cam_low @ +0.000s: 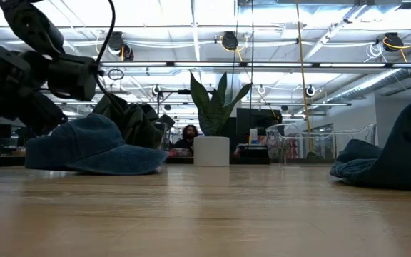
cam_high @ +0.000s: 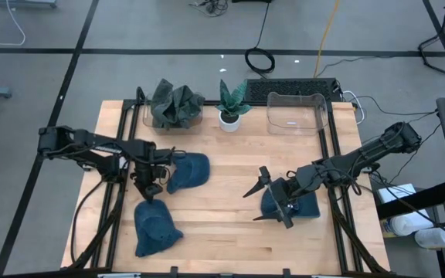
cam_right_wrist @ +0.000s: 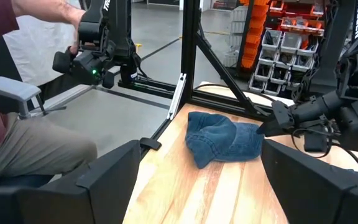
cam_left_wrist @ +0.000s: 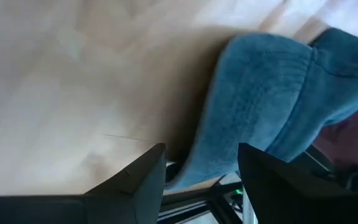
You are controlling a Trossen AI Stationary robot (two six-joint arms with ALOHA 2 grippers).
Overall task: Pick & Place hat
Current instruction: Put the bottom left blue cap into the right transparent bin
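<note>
Three blue denim hats lie on the wooden table: one near the front left (cam_high: 154, 228), one left of centre (cam_high: 188, 171), one at the right (cam_high: 304, 205). My left gripper (cam_high: 151, 191) slants down between the two left hats. It is open, and the edge of the front left hat (cam_left_wrist: 197, 165) lies between its fingers. My right gripper (cam_high: 249, 207) hangs wide open and level above the table beside the right hat, holding nothing and facing the front left hat (cam_right_wrist: 222, 140). My left gripper comes slanting down at the front left hat's edge (cam_left_wrist: 188, 174), which runs between the two fingers, close beside one finger (cam_left_wrist: 151, 171). I cannot tell whether a finger touches it. The hat lies flat on the table.
At the back stand a clear bin with dark green cloth (cam_high: 174, 104), a potted plant (cam_high: 230, 106) and a clear bin with nothing showing in it (cam_high: 296, 112). A seated person (cam_right_wrist: 23, 143) is beyond the table's front edge. Bare wood lies between the two arms.
</note>
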